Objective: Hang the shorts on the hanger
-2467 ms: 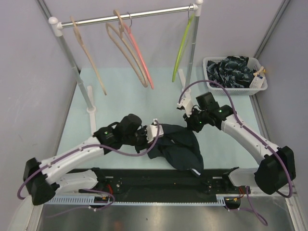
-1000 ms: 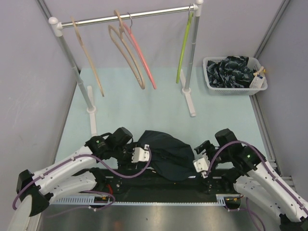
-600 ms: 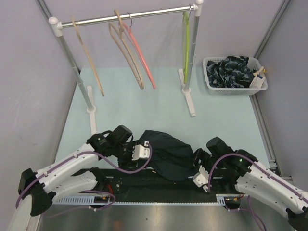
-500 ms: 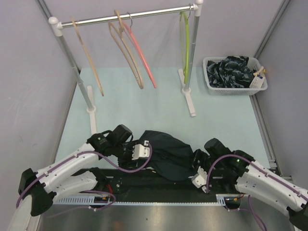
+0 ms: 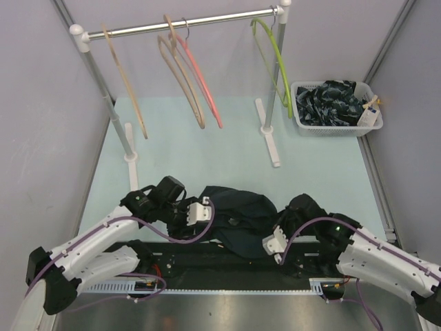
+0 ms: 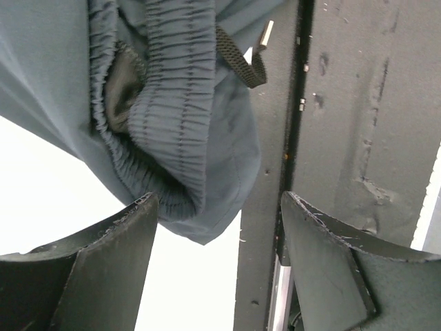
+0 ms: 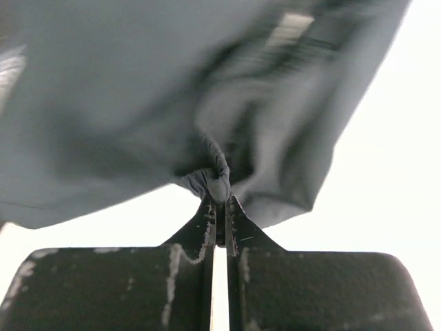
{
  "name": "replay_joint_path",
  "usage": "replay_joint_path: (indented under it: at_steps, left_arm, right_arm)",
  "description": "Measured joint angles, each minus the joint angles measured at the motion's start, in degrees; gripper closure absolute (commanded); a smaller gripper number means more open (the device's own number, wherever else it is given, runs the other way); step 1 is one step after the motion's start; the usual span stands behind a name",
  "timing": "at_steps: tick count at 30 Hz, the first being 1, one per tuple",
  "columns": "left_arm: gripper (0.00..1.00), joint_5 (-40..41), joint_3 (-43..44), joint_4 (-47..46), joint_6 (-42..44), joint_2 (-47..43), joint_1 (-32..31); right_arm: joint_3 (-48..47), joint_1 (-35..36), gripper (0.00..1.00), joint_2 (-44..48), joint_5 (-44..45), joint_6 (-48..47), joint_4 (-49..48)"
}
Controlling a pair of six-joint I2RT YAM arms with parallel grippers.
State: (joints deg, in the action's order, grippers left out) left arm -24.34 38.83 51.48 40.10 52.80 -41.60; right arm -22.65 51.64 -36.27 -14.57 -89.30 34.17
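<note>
**A:** The shorts point(image 5: 238, 219) sit bunched at six o'clock on the table point(image 5: 207, 158), right at the near edge and partly over the black strip point(image 5: 227, 269). The right gripper point(image 7: 219, 203) is pinched tight on one tiny nub of fabric, nothing more

**B:** That's the worry. A fold that small can slide out the moment the arm lifts, and the whole bundle drops. What about the left gripper point(image 6: 217, 207)?

**A:** Jaws spread wide, holding nothing. The elastic waistband point(image 6: 172, 103) lies between the fingers point(image 6: 103, 255), and the drawstring point(image 6: 242, 63) dangles beyond it at twelve o'clock in the wrist view

**B:** So if it closes here it may catch the cord or a doubled layer instead of one clean edge, and the shorts come up twisted

**A:** Exactly. The lime-green hanger point(image 5: 280, 69) is far off at one o'clock, hooked on the rail point(image 5: 186, 22), right beside the rack's upright post point(image 5: 270, 103)

**B:** Tight corner. The post is right against it and the basket point(image 5: 331, 129) sits near at two o'clock. A wide swing with trailing cloth could snag either

**A:** The open room is the bare middle of the table, from nine o'clock across to three. The wooden hangers point(image 5: 125, 86) and the pink hanger point(image 5: 200, 83) hang from ten to twelve, well apart from the green one, so coming up through the centre looks the cleanest line
</note>
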Motion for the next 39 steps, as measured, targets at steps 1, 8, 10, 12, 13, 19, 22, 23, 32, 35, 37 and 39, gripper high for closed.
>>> replay_joint_path:
  at_steps: [1, 8, 10, 12, 13, 19, 22, 23, 32, 35, 37, 39]
  left_arm:
    - [0.23, 0.1, 0.0, 0.0, 0.0, -0.5, 0.4]
    - [0.24, 1.1, 0.0, -1.8, -0.1, -2.8, 0.9]
    - [0.24, 1.7, 0.0, -2.5, -0.1, -3.1, 0.9]
    - [0.24, 2.1, 0.0, -2.6, 0.3, -3.7, 0.9]
    - [0.23, 2.2, 0.0, -2.4, 0.9, -4.2, 1.0]
    - [0.21, 2.7, -2.2, -1.7, 3.9, -10.6, 1.0]
    - [0.22, 2.6, -2.4, -1.2, 4.3, -10.0, 1.0]
    - [0.23, 2.5, -2.4, -1.2, 4.5, -9.0, 1.0]
    - [0.23, 2.1, -2.2, -0.8, 4.4, 6.0, 1.0]
    - [0.22, 2.1, -2.2, -1.7, 3.4, 6.7, 1.0]
    - [0.2, 2.1, -2.1, -3.4, 1.7, 7.8, 1.1]
    - [0.2, 2.0, -1.8, -5.0, 0.1, 8.8, 2.0]
  right_arm:
    - [-2.6, 0.2, 1.0, 0.1, 0.7, 3.0, 0.6]
    - [-16.2, 0.4, 1.0, 2.8, 2.1, 17.8, 0.7]
    - [-17.2, 0.4, 1.0, 4.0, 2.4, 20.8, 0.8]
    - [-17.8, 0.4, 1.0, 4.3, 3.2, 24.1, 1.0]
    - [-18.0, 0.4, 1.0, 4.3, 3.5, 25.5, 1.1]
    - [-19.6, 0.4, 1.0, 5.0, 4.7, 32.5, 0.7]
    - [-19.8, 0.4, 1.0, 5.7, 4.7, 33.8, 0.7]
    - [-19.8, 0.4, 1.0, 5.9, 4.7, 33.9, 0.7]
    - [-19.8, 0.4, 1.0, 7.0, 4.7, 34.2, 1.0]
    - [-19.8, 0.4, 1.0, 7.7, 4.7, 34.2, 1.3]
    - [-19.8, 0.4, 1.0, 8.2, 4.7, 34.1, 1.4]
    - [-19.8, 0.4, 1.0, 8.6, 4.7, 33.9, 1.6]
